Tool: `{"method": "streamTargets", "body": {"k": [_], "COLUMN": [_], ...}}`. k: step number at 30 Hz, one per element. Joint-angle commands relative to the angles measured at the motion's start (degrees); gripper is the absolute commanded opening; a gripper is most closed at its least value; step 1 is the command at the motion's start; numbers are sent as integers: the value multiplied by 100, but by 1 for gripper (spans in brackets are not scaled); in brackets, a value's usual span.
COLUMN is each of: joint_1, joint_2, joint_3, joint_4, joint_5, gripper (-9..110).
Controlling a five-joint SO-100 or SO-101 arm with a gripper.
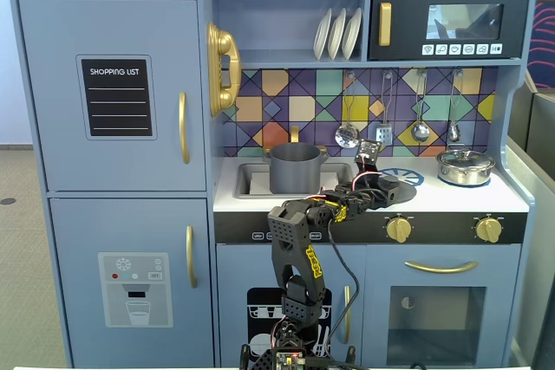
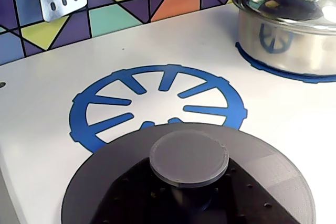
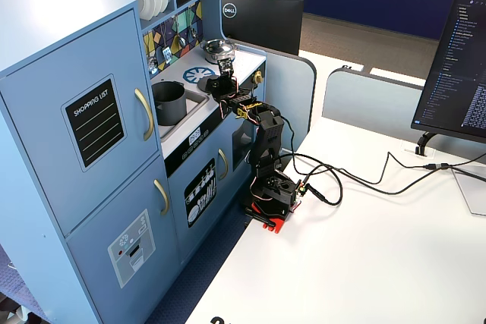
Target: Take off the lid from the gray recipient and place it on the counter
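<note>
pot [image 1: 295, 168] centre frame, in sink [image 1: 250, 181], uncovered, contents unseen | lid [image 2: 189, 182] lower wrist view, over burner ring [image 2: 157, 100] | gripper [image 1: 371, 155] grip: cannot tell | silver pot [image 2: 286, 30] upper right, lidded

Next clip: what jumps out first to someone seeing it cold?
The dark-gray lid fills the bottom of the wrist view, just in front of the blue burner ring on the white counter. The gray pot stands uncovered in the sink, and a shiny silver pot sits far right.
</note>
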Motion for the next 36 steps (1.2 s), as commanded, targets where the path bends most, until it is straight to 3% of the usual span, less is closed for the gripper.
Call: {"method": "streamTargets", "body": {"k": [1, 3, 6, 10, 31, 36], "joint_1": [35, 44, 70, 88, 149, 35], "joint_2": [-9, -35, -26, 9, 1143, 2461], "joint_3": [-70, -62, -18, 9, 141, 264], "joint_4": [-264, -325, -501, -536, -334, 853], "joint_5": [-88, -70, 97, 97, 220, 202], "gripper": [0, 2, 20, 30, 31, 28]}}
